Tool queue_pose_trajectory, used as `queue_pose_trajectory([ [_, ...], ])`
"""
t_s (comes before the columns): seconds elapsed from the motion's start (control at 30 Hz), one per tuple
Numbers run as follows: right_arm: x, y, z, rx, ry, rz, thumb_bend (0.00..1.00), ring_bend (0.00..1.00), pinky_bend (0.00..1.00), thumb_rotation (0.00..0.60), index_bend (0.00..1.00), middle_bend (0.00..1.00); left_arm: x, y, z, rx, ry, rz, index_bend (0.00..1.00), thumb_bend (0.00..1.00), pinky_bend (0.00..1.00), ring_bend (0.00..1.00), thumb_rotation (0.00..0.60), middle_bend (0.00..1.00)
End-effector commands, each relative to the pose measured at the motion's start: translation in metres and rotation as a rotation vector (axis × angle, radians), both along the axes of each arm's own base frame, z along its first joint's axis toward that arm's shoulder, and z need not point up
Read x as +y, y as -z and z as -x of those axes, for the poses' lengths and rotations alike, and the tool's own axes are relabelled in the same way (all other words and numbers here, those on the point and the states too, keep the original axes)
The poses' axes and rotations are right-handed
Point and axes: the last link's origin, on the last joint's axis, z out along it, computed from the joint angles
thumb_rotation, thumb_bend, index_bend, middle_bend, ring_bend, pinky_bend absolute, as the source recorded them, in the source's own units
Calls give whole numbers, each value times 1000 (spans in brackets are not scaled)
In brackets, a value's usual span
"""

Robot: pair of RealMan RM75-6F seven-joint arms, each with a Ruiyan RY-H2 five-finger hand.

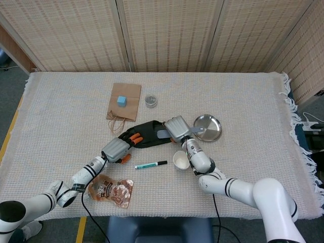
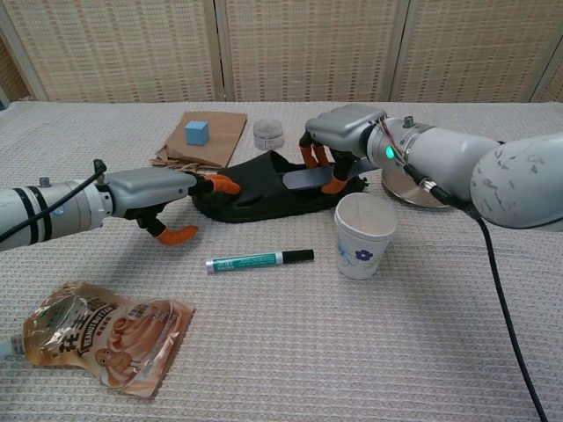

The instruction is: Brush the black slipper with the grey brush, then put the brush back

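Tabletop (image 1: 243,101): covered in a woven, off-white cloth.
Paper bag (image 1: 125,101): brown, lying flat, a blue cube (image 1: 121,100) on it.
Small jar (image 1: 151,100): just beside the bag.
Metal plate (image 1: 210,127): round, shiny.
Paper cup (image 2: 364,234): upright, flower print.
Marker (image 2: 259,259): teal, black cap, lying flat.
Snack pouch (image 2: 98,335): lying flat at the near edge.

Lab-type rm: screens (image 1: 167,33), robot table (image 1: 253,101)

Both arms are glossy white with black joint bands; each grey hand (image 2: 154,186) (image 2: 339,132) has orange fingertips; a green light glows at the right wrist
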Motion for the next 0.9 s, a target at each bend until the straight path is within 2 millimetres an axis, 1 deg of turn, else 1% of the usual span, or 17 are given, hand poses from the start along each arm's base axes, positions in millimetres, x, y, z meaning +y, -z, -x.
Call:
queue_pose_trajectory([
  [0.03, -4, -8, 13, 42, 15, 16, 331, 461, 681, 600, 761, 549, 0, 0, 0, 2, -1, -2, 0, 559, 44, 0, 600, 0],
  [0.13, -5, -11, 19, 61, 27, 18, 330, 461, 681, 600, 762, 549, 0, -1, 1, 2, -3, -4, 0, 560, 44, 0, 600, 0],
  [0.2, -4, -10, 17, 45, 37, 7, 330, 461, 681, 600, 762, 549, 0, 0, 0, -2, -5, -3, 0, 561, 44, 0, 600, 0],
  [0.3, 0, -4, 9, -3, 47, -20, 330, 461, 681, 600, 762, 549, 0, 1, -2, -2, 0, -2, 0, 561, 45, 0, 600, 0],
  [0.43, 7, 6, -9, -66, 32, -52, 330, 461, 681, 600, 761, 549, -1, 0, -2, -2, 5, -4, 0, 561, 45, 0, 600, 0],
  [0.57, 9, 7, -18, -91, 4, -50, 330, 461, 681, 600, 761, 549, -2, -2, -2, -3, 8, -9, 0, 561, 45, 0, 600, 0],
  [0.7, 6, 0, -15, -58, -18, -20, 330, 461, 681, 600, 761, 549, -4, -5, -2, -6, 13, -14, 0, 560, 45, 0, 600, 0],
  [0.77, 4, -7, -12, -47, -18, -5, 330, 461, 681, 600, 760, 549, -6, -7, -3, -7, 19, -16, 0, 560, 45, 0, 600, 0],
  [0.87, 3, -23, -7, -35, -26, 27, 330, 461, 681, 600, 760, 549, -11, -11, -3, -12, 33, -22, 0, 560, 46, 0, 600, 0],
  [0.9, 3, -31, -4, -33, -28, 41, 330, 461, 681, 600, 760, 549, -14, -13, -3, -17, 39, -25, 0, 560, 47, 0, 600, 0],
])
